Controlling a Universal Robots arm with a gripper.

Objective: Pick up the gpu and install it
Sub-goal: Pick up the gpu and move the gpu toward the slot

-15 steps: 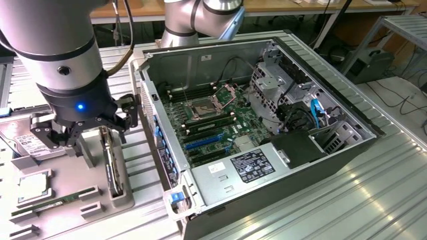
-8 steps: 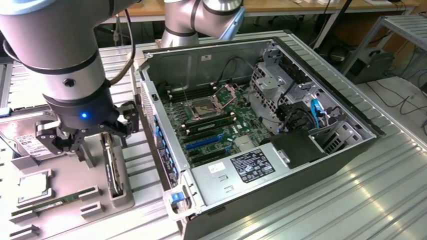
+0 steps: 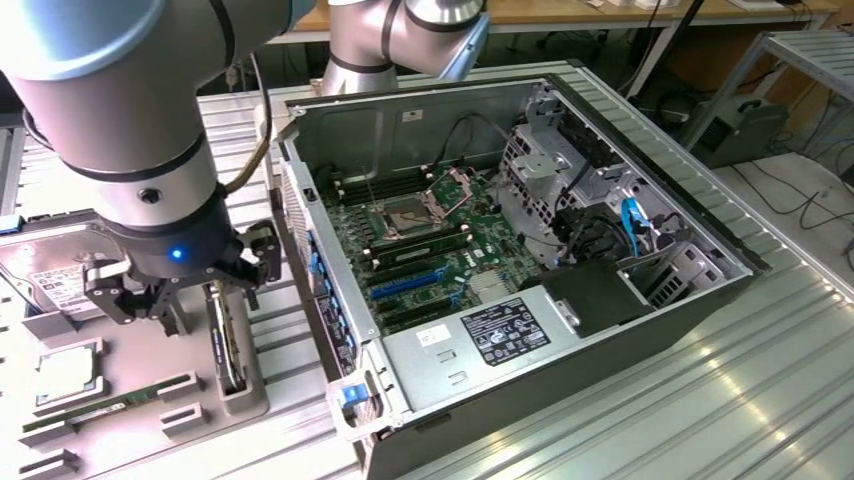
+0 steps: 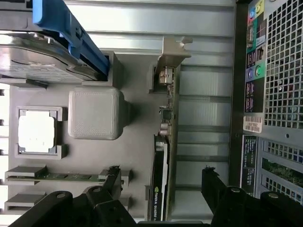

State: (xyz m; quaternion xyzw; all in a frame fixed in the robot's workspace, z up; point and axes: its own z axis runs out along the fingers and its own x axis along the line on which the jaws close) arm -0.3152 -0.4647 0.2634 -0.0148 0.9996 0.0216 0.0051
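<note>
Gripper (image 3: 180, 300): above grey tray (image 3: 140, 350), jaws spread wide, holding nothing.
Gpu (image 4: 163, 156): on edge in tray slot; wrist view places it between fingers (image 4: 210, 182), untouched.
Case (image 3: 441, 95): exterior view, open, motherboard (image 3: 427, 240) exposed.

Open PC case (image 3: 400, 125) w/ mobo (image 3: 467, 240); grey tray (image 4: 135, 142) holds HDD (image 3: 40, 280), CPU (image 4: 37, 132), RAM stick (image 4: 66, 176).

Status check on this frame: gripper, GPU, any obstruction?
Status: gripper open, straddling the gpu, no contact seen. The gpu on edge in the gray holder, outside the computer case. Nothing between fingers and card.
</note>
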